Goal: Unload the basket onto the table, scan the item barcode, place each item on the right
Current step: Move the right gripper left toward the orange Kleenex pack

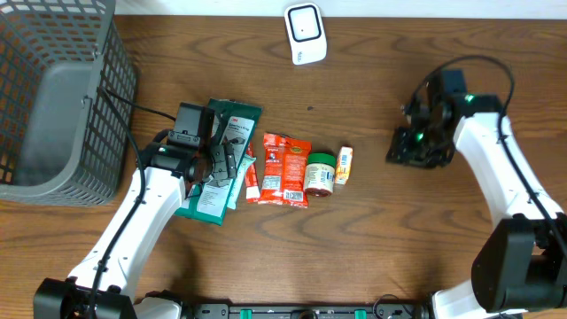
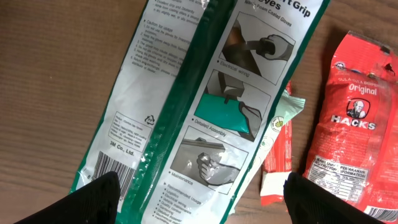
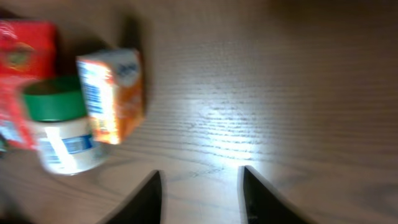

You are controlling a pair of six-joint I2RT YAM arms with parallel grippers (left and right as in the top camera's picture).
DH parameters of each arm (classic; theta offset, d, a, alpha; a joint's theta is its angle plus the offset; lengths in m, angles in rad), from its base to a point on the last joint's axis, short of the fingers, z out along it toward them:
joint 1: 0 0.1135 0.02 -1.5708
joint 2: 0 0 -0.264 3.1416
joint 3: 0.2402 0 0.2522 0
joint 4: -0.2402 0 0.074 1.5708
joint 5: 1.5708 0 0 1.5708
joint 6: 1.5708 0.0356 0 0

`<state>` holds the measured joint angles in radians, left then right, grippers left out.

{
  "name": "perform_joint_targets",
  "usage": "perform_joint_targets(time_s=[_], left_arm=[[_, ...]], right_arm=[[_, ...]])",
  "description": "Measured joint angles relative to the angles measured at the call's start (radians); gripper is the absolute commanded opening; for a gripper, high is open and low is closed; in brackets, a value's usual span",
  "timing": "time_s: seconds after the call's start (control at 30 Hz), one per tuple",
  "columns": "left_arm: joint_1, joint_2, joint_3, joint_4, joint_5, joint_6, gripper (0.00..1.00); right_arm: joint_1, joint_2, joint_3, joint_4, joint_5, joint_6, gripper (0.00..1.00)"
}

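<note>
We had the left gripper [image 2: 199, 202] with jaws wide and nothing between them, over the glove pack [image 2: 230, 106], which lay flat on the table [image 2: 50, 74] right under the gap. Another white panel of the same pack lay on the side of the finger at the view's left, and its barcode [image 2: 109, 167] sat just beside that fingertip. The Hacks bag [image 2: 354, 124] lay out toward the other finger, with a red sachet [image 2: 277, 168] between it and the glove pack. The right gripper [image 3: 200, 199] had its jaws narrow but apart, with only bare table in the gap. A box [image 3: 112, 93] and jar [image 3: 59, 134] lay ahead-left of those jaws, touching each other, in a blurred view. The scanner [image 1: 305, 33] sat well apart from both grippers.
</note>
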<state>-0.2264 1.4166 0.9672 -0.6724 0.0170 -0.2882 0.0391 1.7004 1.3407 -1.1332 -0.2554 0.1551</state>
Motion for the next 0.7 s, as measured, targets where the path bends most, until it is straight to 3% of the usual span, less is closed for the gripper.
perform_joint_targets(time_s=[0.1, 0.23, 0.3, 0.57, 0.7], left_arm=[[0.0, 0.0, -0.002, 0.0, 0.0, 0.0, 0.84], [0.0, 0.0, -0.002, 0.0, 0.0, 0.0, 0.84], [0.0, 0.0, -0.002, 0.0, 0.0, 0.0, 0.84], [0.0, 0.0, -0.003, 0.0, 0.0, 0.0, 0.84], [0.0, 0.001, -0.003, 0.0, 0.0, 0.0, 0.84]], right_arm=[[0.01, -0.001, 0.12, -0.065, 0.003, 0.019, 0.15], [0.064, -0.002, 0.186, -0.063, 0.006, 0.071, 0.52], [0.1, -0.002, 0.185, -0.053, 0.01, 0.112, 0.6], [0.258, -0.002, 0.143, 0.04, 0.109, 0.261, 0.64], [0.316, -0.002, 0.082, 0.119, 0.174, 0.328, 0.61]])
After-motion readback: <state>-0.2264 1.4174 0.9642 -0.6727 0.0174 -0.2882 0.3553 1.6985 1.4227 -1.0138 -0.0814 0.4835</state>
